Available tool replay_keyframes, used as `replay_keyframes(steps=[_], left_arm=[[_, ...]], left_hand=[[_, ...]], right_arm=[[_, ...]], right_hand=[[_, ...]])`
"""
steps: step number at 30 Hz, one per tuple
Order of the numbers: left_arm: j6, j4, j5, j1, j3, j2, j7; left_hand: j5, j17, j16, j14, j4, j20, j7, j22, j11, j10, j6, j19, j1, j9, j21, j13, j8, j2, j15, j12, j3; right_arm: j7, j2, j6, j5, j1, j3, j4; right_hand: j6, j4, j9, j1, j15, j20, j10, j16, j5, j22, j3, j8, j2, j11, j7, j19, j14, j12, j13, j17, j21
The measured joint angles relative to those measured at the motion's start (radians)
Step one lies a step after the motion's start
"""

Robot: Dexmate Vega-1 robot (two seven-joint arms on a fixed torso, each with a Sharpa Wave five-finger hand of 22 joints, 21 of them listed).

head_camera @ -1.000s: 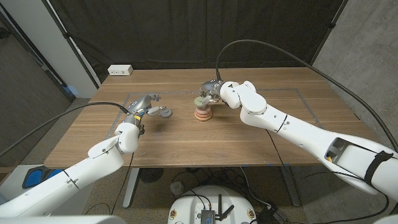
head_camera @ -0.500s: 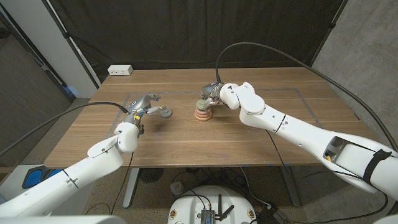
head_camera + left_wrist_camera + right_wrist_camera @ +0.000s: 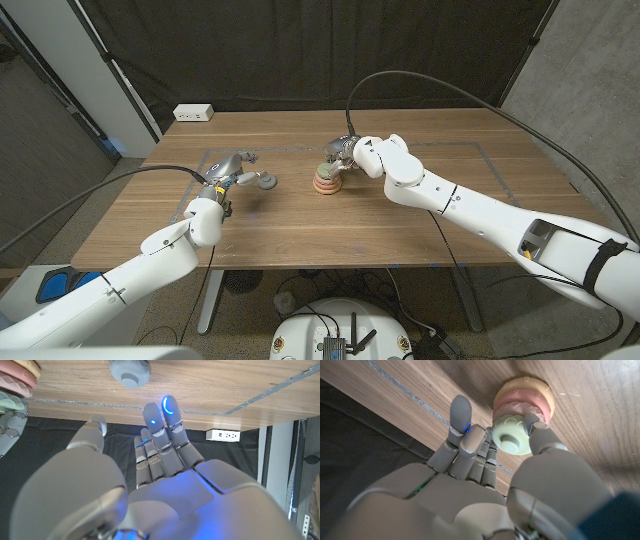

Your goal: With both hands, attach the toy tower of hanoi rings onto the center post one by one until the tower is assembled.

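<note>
The tower [image 3: 326, 180] stands mid-table: peach and pink rings [image 3: 522, 402] are stacked on the base. A pale green ring [image 3: 511, 436] sits on top, with a knob of its own on top. My right hand [image 3: 342, 152] is just behind the tower, its thumb [image 3: 540, 430] and fingers [image 3: 470, 435] on either side of the green ring, pinching it. A grey ring [image 3: 266, 181] lies on the wood left of the tower. My left hand [image 3: 231, 172] is beside it, fingers [image 3: 160, 435] straight and holding nothing, a little short of the grey ring [image 3: 130, 371].
A white power strip [image 3: 193, 113] lies at the table's back left corner. Grey tape lines [image 3: 480, 150] mark a rectangle on the wooden table [image 3: 400, 230]. Dark curtains hang behind the table.
My right hand has lowered the green ring onto the stack. The left hand and grey ring have stayed put.
</note>
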Motion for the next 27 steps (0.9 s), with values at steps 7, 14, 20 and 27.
replay_keyframes(steps=[7,14,20,27], left_arm=[[-0.004,0.008,0.000,-0.009,0.006,-0.001,-0.005],[-0.008,0.012,-0.001,-0.013,0.008,-0.003,-0.007],[-0.013,0.012,-0.005,-0.013,0.008,-0.003,-0.007],[-0.019,0.026,-0.009,-0.017,0.011,-0.006,-0.008]], left_hand=[[0.000,0.000,0.000,0.000,0.000,0.000,0.000,0.000,0.000,0.000,0.000,0.000,0.000,0.000,0.000,0.000,0.000,0.000,0.000,0.000,0.000],[0.000,0.000,0.000,0.000,0.000,0.000,0.000,0.000,0.000,0.000,0.000,0.000,0.000,0.000,0.000,0.000,0.000,0.000,0.000,0.000,0.000],[0.000,0.000,0.000,0.000,0.000,0.000,0.002,0.000,0.000,0.000,0.005,0.000,0.000,0.000,0.000,0.000,0.000,0.000,0.000,0.000,0.000],[0.000,0.000,0.000,0.000,0.000,0.000,-0.001,0.000,0.000,0.000,0.009,0.000,0.000,0.000,0.000,0.000,0.000,0.000,0.000,0.000,0.000]], right_arm=[[-0.005,0.003,-0.005,-0.011,0.001,-0.007,0.008],[-0.010,0.003,-0.009,-0.024,0.000,-0.014,0.005],[-0.010,0.003,-0.009,-0.024,-0.001,-0.019,0.004],[-0.015,0.010,-0.007,-0.065,-0.001,-0.026,0.009]], right_hand=[[0.000,0.000,0.000,0.000,0.000,0.000,-0.001,0.000,0.003,0.000,0.000,0.000,0.000,-0.001,0.000,0.000,0.000,0.000,0.000,0.000,0.000],[0.000,0.000,0.000,0.000,0.007,0.000,-0.004,0.000,0.003,-0.005,0.000,0.000,0.000,-0.004,0.000,0.000,-0.007,-0.001,0.000,0.000,-0.007],[0.000,0.000,0.002,0.000,0.007,0.000,-0.004,0.000,0.003,-0.005,0.000,-0.002,0.000,-0.004,0.000,0.000,-0.007,-0.004,0.000,0.000,-0.007],[0.000,0.000,0.006,0.000,0.002,0.004,-0.005,0.000,0.007,-0.006,0.000,-0.004,0.000,-0.005,0.000,-0.004,-0.013,-0.004,0.002,0.000,-0.007]])
